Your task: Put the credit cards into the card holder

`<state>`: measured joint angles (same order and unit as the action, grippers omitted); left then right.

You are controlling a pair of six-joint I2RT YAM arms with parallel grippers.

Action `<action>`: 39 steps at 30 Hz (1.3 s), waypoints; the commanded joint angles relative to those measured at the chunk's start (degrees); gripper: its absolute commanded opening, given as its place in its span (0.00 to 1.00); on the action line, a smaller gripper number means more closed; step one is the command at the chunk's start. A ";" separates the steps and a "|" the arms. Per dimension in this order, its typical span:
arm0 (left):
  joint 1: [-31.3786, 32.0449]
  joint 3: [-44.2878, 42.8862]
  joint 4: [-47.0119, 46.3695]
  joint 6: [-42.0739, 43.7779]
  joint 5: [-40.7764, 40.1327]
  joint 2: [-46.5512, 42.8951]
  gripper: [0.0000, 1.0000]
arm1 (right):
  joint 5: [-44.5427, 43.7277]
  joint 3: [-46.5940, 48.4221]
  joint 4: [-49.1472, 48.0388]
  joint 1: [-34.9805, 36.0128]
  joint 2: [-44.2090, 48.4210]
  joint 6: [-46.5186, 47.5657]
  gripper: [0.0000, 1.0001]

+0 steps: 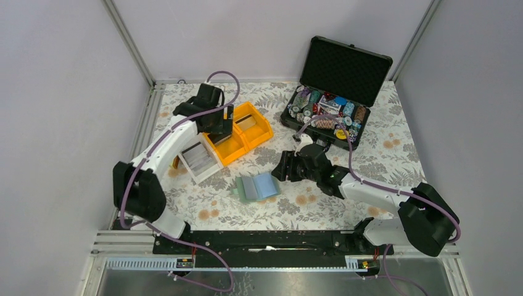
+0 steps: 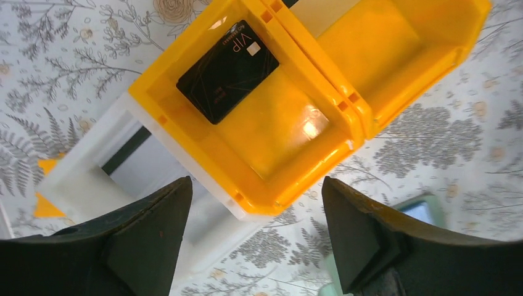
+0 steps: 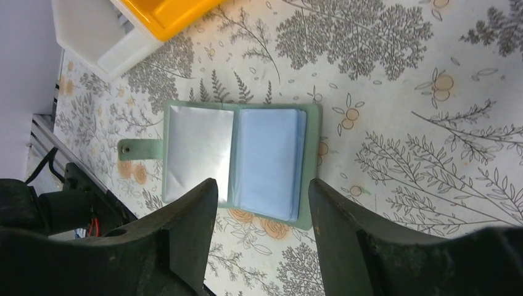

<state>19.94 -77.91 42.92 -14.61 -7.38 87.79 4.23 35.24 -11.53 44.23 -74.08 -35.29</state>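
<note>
Covering the whole workspace, the floral tabletop [image 1: 382,166] carries everything; at its far right an open black case [image 1: 348,61] holds poker chips. Far left stand two yellow bins [image 1: 243,132] side by side, with a white bin [image 1: 198,159] against their near side.

The card holder [image 1: 259,186] lies near the middle of the tabletop, opened flat with its green cover down and its pale pockets facing up. Its long axis runs left to right across the table, the spine crosswise to that, and the strap tab points towards the left arm's side. The pockets look soft and thin, so a mouth will probably need spreading or pinning while a card slides in. The right fingers [image 3: 185,240] hang above it, spread wide and holding nothing.

One black credit card [image 2: 228,71] sits in a yellow bin, close to a corner. In the left wrist view its long axis runs diagonally, parallel to the bin's wall; whether it lies flat or leans on that wall I cannot tell. It looks light, stiff and slick, so pinching across the short width at a free edge seems the best hold, though the nearby wall leaves little room. The left fingers [image 2: 148,240] hover above the bin, wide apart and empty
</note>
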 commanded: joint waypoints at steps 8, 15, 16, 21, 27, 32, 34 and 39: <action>0.58 -1.71 -7.36 23.51 1.25 9.31 0.75 | 2.46 -3.54 -4.13 -0.14 2.61 0.94 0.65; 1.69 3.15 -18.82 27.98 1.50 11.87 0.71 | 2.74 -5.31 -4.82 -0.14 3.90 0.46 0.66; 1.93 2.87 -19.38 28.75 1.45 12.76 0.71 | 2.72 -5.61 -4.81 -0.14 4.03 0.41 0.66; 2.37 1.50 -19.54 30.81 1.31 17.08 0.65 | 2.30 -6.87 -4.82 -0.30 4.95 -0.15 0.67; 2.38 4.96 -22.36 31.68 1.00 17.88 0.58 | 2.10 -7.70 -4.52 -0.86 5.90 -0.80 0.67; 1.94 8.46 -26.06 32.27 0.13 17.49 0.59 | 2.18 -7.99 -4.07 -1.07 6.40 -0.92 0.67; 1.84 8.90 -27.02 32.24 -0.36 18.03 0.58 | 2.26 -7.99 -3.95 -1.10 6.28 -0.99 0.67; 1.13 9.20 -27.98 32.16 -0.84 19.13 0.52 | 2.55 -7.82 -3.76 -1.22 6.22 -1.30 0.67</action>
<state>21.61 -68.73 19.49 16.75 -7.03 106.41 6.22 27.44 -14.22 43.44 -69.04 -36.12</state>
